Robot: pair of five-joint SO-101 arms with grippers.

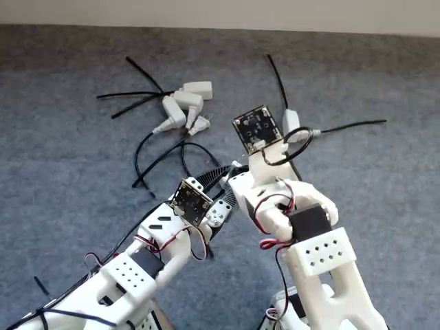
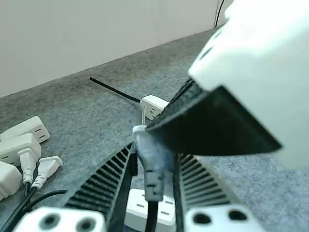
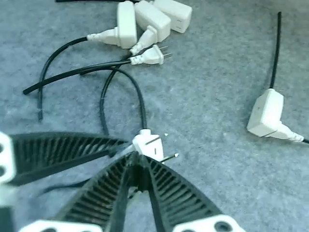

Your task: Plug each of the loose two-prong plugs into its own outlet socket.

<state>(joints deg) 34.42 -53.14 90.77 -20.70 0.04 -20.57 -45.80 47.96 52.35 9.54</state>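
Plug [image 3: 148, 145] held up off the carpet [image 1: 385, 206], between both arms near mid-scene. Gripped on two sides of its body by left gripper [image 2: 153, 155], prongs standing up past the fingertips. Met at its front end, near the prongs, by right gripper [image 3: 139, 163], fingers closed, prongs jutting clear beyond the tips. Looks like a hand-over or re-grip, probably to free the prongs and set their angle before insertion. Load-bearing side unclear.

Socket cluster [image 1: 187, 103] well apart, farther up the carpet. Two of its sockets seemingly filled, one block [image 3: 174, 8] seemingly open. Second plug [image 3: 153, 55] loose and flat just beside the cluster. Lone socket [image 3: 264, 113] off to one side, with a plug seated in it.

Judged: pick-up done, insertion of the held plug not yet begun. Risks: trailing cord snagging, plug twisting once one grip lets go.
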